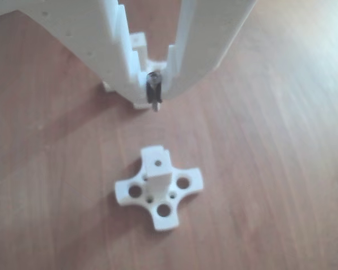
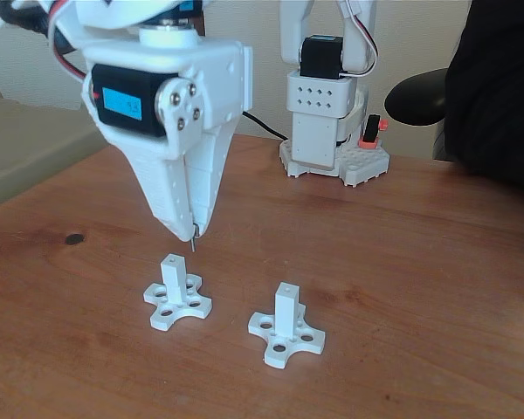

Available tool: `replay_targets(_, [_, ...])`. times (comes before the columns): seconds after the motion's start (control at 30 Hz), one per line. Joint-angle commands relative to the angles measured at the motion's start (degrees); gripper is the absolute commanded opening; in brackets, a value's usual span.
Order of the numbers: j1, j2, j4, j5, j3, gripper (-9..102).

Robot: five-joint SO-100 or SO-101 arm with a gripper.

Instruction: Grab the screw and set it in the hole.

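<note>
My gripper (image 2: 192, 229) hangs with its white fingers pointing down, shut on the screw (image 2: 193, 243), whose thin silver tip pokes out below the fingertips. In the other view the gripper (image 1: 154, 97) comes in from the top, with the screw (image 1: 154, 93) clamped upright between its jaws. A white post on a cross-shaped base (image 1: 158, 191) stands just in front of the tips. The hole (image 1: 158, 163) shows as a dark dot in the post's top face. In the fixed view this post (image 2: 176, 292) is slightly below and left of the screw tip, apart from it, with its hole (image 2: 173, 259) uncovered.
A second white post (image 2: 286, 325) stands to the right of the first on the wooden table (image 2: 419, 288). The arm's base (image 2: 327, 131) sits at the back. A dark garment (image 2: 498, 87) fills the right edge, and a small dark spot (image 2: 73, 237) lies at left.
</note>
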Motion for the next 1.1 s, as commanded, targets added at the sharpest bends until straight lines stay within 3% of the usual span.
replay_targets(0.0, [-1.67,6.77,0.88,0.62,-4.75,-4])
replay_targets(1.07, [-12.57,10.55,-2.11,4.39,4.83,-4])
